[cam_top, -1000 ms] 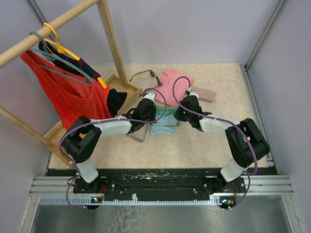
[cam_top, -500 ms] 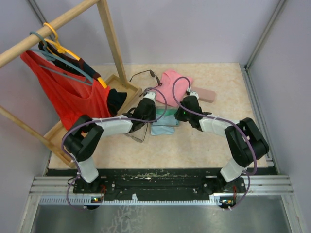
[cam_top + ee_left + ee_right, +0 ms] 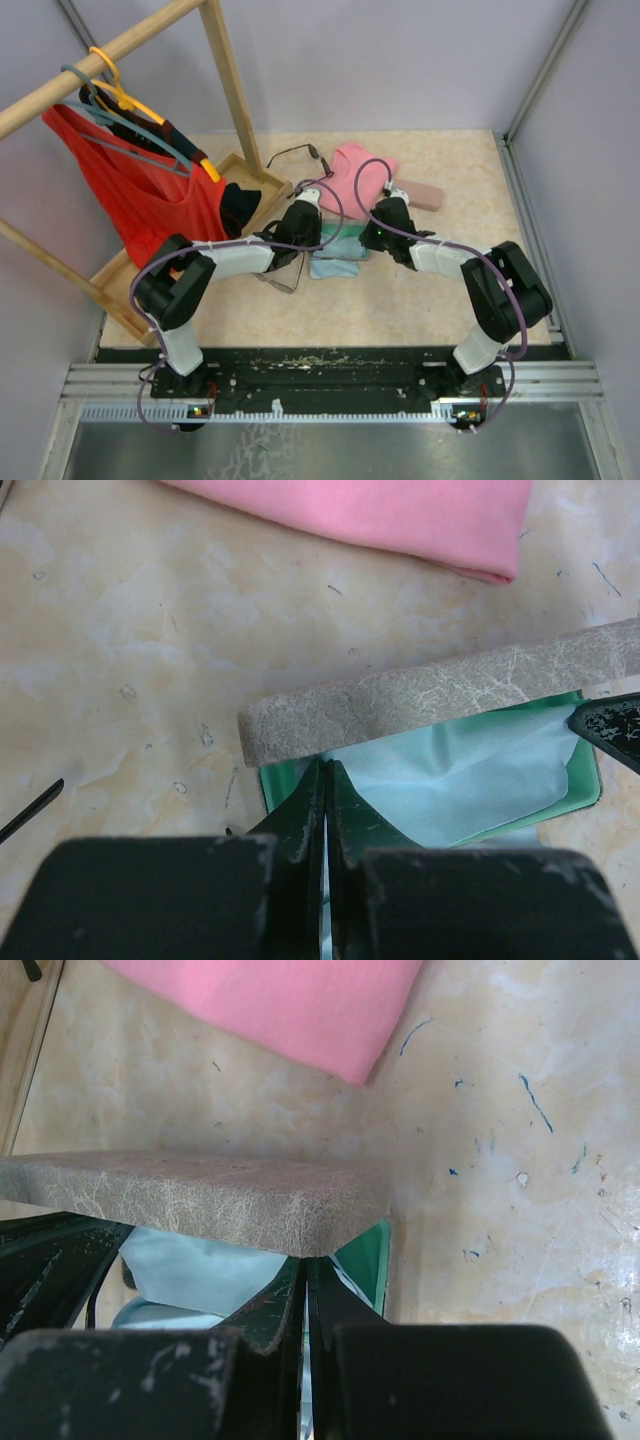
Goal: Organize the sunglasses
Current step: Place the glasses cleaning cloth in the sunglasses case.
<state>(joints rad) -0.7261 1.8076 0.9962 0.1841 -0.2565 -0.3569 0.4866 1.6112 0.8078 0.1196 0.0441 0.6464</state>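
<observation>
Near sunglasses point(image 3: 281, 284): just behind my left fingers point(image 3: 320, 790), nearer me.
Far sunglasses point(image 3: 296, 153): well apart, beyond.
Left fingers, right fingers point(image 3: 300, 1282): clenched.
Count: two sunglasses; grey case point(image 3: 440, 695), pink case point(image 3: 424, 195).

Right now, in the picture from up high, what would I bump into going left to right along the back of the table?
red shirt → sunglasses → pink cloth → pinkish-brown case
</observation>
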